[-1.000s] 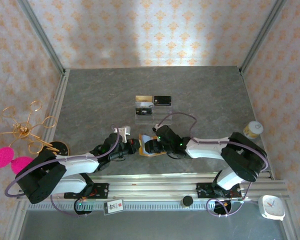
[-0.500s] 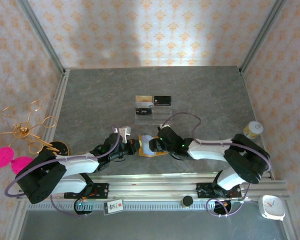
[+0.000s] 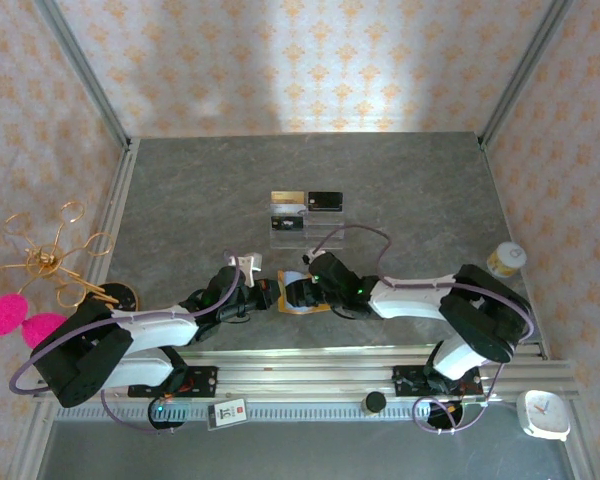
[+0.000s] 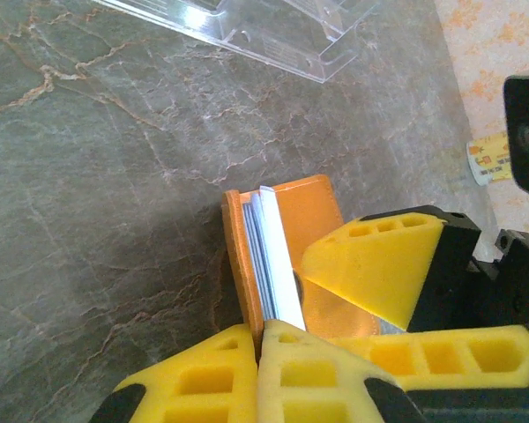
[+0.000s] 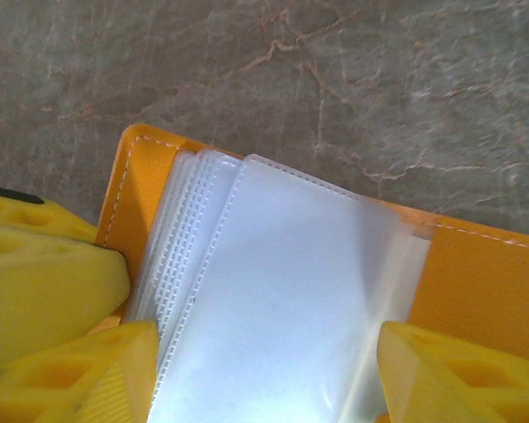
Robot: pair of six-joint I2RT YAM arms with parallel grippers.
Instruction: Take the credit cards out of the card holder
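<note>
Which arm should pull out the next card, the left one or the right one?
Probably the right. The right fingers stand open on either side of the clear sleeves in the card holder. The left fingers are shut on the holder's edge, pinning it.

The top view is bright and even. Light falls from above, leaving a pale patch on the back wall (image 3: pixel 280 95) and a glare strip along the near edge of the table (image 3: pixel 410 190); the arms (image 3: pixel 150 325) throw only soft shadows. In the left wrist view the stand (image 4: pixel 273 40) glints white, a dark shadow lies left of the holder (image 4: pixel 309 207), and the close left fingers (image 4: pixel 317 379) look soft. In the right wrist view the sleeves (image 5: pixel 282 291) wash out to white, the right fingers (image 5: pixel 450 374) blur, and the table is sharp.
</note>
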